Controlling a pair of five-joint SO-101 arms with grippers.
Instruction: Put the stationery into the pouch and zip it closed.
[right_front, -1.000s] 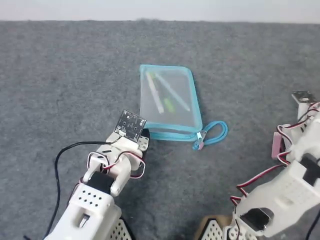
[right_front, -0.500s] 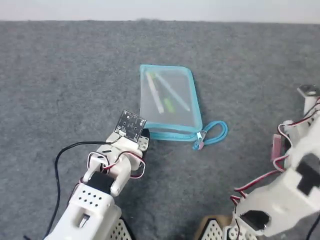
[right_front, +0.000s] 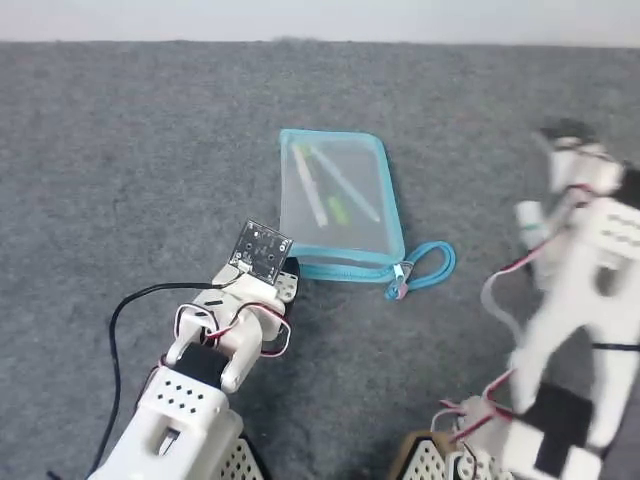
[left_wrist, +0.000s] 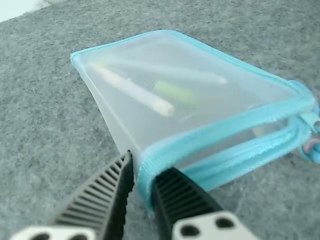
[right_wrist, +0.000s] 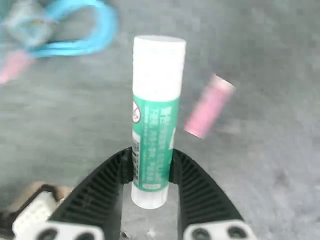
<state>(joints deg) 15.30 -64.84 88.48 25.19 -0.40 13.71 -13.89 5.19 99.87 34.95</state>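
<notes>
Teal-trimmed translucent plastic at the middle of the grey mat (right_front: 120, 150): the pouch (right_front: 340, 215), flat, zip edge at 6 o'clock, cord loop (right_front: 432, 262) off its 4 o'clock corner. Already holds pens (right_front: 312, 188) and a short green piece (right_front: 338, 210). Pinched at its 7 o'clock corner by the left gripper (left_wrist: 142, 170), ribbed jaws closed on the teal binding. Out at 3 o'clock, well apart from the pouch, the right gripper (right_wrist: 150, 162) clamped round a glue stick (right_wrist: 156, 105) near one end, most of the tube jutting beyond the jaws. Beneath it on the mat, a pink cylinder (right_wrist: 208, 106), probably an eraser, though too blurred to say.

Risks, as judged: with so short a hold, could pivot or slip when nosed against the zip edge. Hard to tell how far the mouth gapes; if barely, likely to shove the pouch or pull it from the one-corner pinch. Could also snag the cord loop.

Green label on the glue stick with small print and a round red symbol, not legible here. No writing visible on the pouch.
</notes>
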